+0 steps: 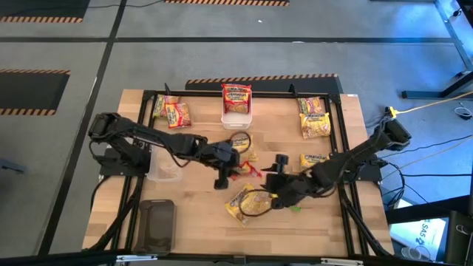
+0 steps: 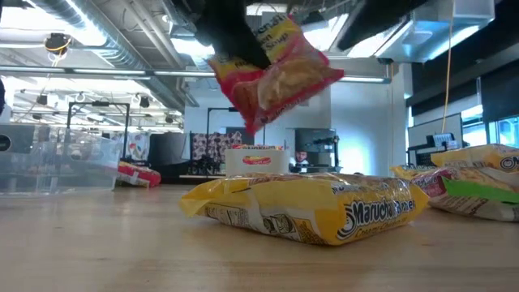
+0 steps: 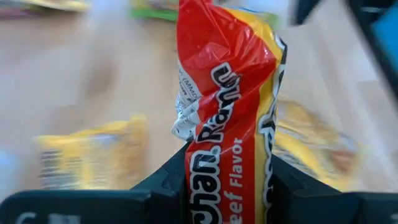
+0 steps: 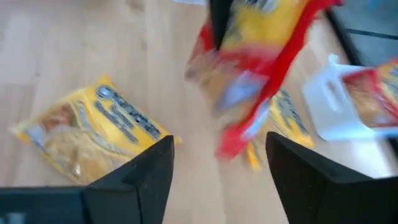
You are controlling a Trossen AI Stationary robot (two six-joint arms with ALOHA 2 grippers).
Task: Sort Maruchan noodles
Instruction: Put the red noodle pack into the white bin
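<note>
Yellow packet [image 2: 304,207] foremost; left gripper [image 1: 225,171] lifting red packet [image 2: 272,73], right gripper [image 1: 283,181] beside

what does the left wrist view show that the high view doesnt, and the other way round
Only the left wrist view shows the print on the red and yellow crinkly plastic ramen packet: "Ramen" and "Beef Flavor", with the left gripper shut on it.

Only the high view shows the layout: the white plastic bin holding a red packet at the table's far edge, the dark rectangular tray at the near left, the right gripper open near mid-table, and both arms.

Both show the held packet and a yellow ramen packet lying on the wooden table.
</note>
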